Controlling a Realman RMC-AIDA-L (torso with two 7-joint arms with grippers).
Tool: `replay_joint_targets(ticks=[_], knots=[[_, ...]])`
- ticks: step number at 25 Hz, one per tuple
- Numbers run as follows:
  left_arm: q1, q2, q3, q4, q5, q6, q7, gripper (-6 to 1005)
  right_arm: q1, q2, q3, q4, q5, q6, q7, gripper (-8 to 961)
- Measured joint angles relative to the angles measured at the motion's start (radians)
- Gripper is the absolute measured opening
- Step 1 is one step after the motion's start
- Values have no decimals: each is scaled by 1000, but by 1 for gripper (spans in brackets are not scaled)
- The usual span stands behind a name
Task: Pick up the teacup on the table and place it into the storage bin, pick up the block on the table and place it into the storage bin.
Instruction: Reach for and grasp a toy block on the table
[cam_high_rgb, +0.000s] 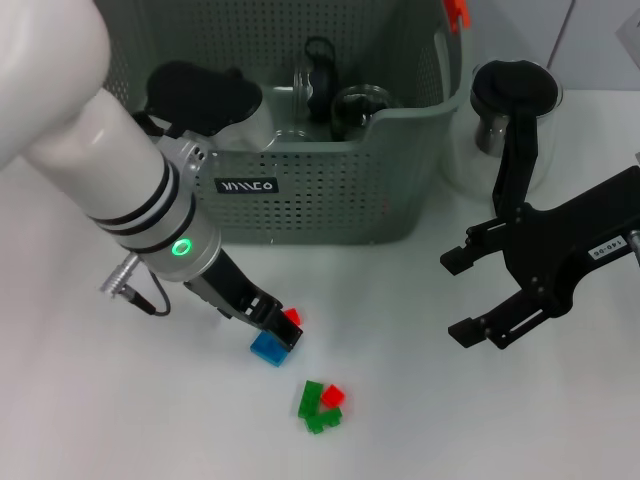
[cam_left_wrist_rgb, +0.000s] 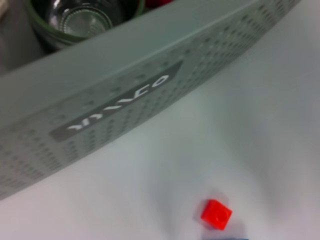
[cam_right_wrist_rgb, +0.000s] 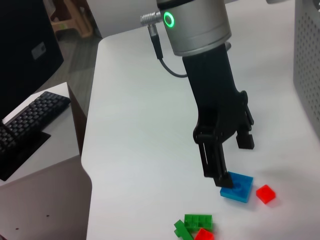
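The storage bin's black label bears white lettering I cannot read.

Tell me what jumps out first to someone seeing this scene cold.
The left claw is low over the white table, one finger above a blue block, a small red block beside it. Behind stands the grey storage bin holding glassware; the right claw hovers open off to the side.
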Motion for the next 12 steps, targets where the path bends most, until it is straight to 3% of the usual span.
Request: replay_joint_targets(ticks=[12], knots=[[-29, -3, 41, 17, 3, -16, -37, 899, 12, 0, 0, 0, -24, 16, -2, 947]])
